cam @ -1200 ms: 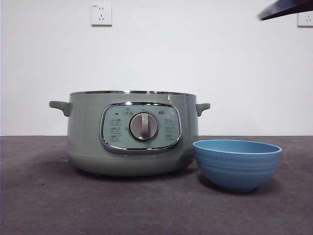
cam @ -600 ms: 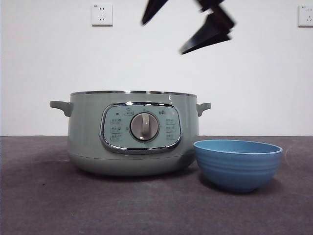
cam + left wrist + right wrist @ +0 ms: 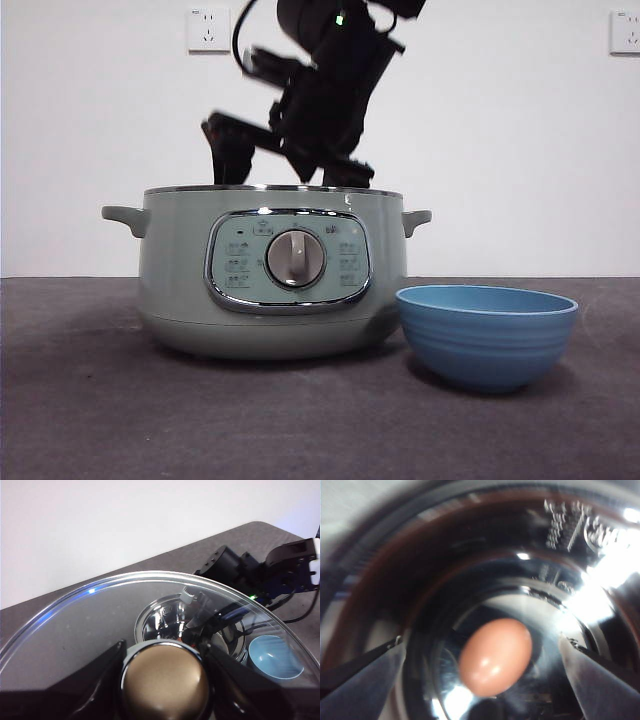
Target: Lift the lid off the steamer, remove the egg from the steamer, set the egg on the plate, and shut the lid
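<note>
Your right hand (image 3: 480, 680), jaws spread, flanks the smooth brown egg (image 3: 495, 656) — brittle, slippery — so pinch its middle gently.

Your front view is bright and even, with soft shadows on the desk (image 3: 100, 420). Glare flares inside the steamer (image 3: 590, 595); the egg (image 3: 495, 656) looks blurred.

steamer (image 3: 180, 270) mouth open | egg (image 3: 495, 656) flanks free | plate (image 3: 487, 335) beside
</note>
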